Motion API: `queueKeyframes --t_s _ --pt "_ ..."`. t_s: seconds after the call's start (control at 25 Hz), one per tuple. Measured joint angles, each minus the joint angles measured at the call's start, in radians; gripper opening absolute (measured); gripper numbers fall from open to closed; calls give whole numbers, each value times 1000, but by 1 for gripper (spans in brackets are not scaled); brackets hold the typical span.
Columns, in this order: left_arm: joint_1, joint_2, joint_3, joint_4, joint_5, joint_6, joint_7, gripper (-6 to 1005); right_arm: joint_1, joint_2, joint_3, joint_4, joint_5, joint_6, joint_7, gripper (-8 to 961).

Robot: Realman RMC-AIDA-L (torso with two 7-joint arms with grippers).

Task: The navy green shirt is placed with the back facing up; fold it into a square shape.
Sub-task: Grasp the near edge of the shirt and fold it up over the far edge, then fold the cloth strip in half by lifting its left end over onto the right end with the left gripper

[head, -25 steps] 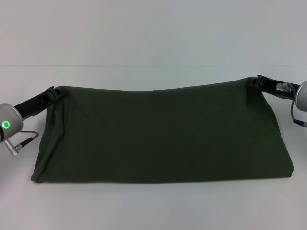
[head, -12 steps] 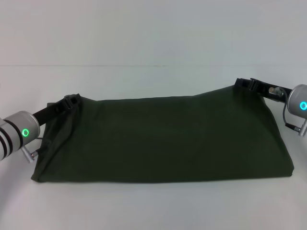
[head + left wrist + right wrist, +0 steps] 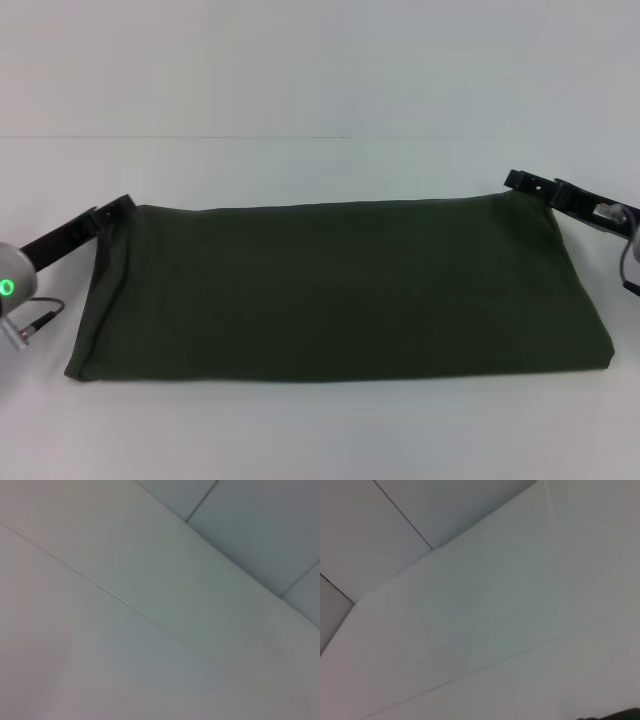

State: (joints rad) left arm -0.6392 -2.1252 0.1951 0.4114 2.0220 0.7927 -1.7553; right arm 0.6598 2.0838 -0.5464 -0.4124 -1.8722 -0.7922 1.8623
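A white table (image 3: 320,430) is seen filling the head view, with a faint seam line running across its far part. The navy green shirt (image 3: 340,290) is laid across the middle of the table as one wide dark band, folded over itself, its near edge flat on the surface and its far edge slightly raised toward both ends. No lettering is shown on the upper face. The fabric is smooth, with a few soft creases at the left end, where the side edge slopes down to the near left corner. The near right corner is spread furthest to the right.

The left gripper (image 3: 112,209) is placed at the far left corner of the shirt, touching or just beside the cloth edge; whether cloth is pinched cannot be told. Its black fingers are reached in from the left, and a silver wrist with a green ring light is seen at the left frame edge. The right gripper (image 3: 522,182) is placed at the far right corner of the shirt, just at the cloth edge; its grip cannot be told either.

Mostly the white table top and pale panels beyond it are shown in both wrist views.
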Motion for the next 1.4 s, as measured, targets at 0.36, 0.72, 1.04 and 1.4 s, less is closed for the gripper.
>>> queueKeyframes --t_s 0.36,0.72,1.04,1.4 --pt "24 9 8 30 -57 7 2 829 -75 -10 1 -19 109 -97 -76 877" --pt "96 125 118 34 -43 503 -188 910 -152 -17 -21 -79 154 -505 -427 871" --pt "102 165 351 35 -26 524 -331 909 -145 2 -126 -75 4 -575 -680 869" --pt "91 156 469 33 -25 331 -341 908 -145 8 -154 -49 -4 -525 -736 868"
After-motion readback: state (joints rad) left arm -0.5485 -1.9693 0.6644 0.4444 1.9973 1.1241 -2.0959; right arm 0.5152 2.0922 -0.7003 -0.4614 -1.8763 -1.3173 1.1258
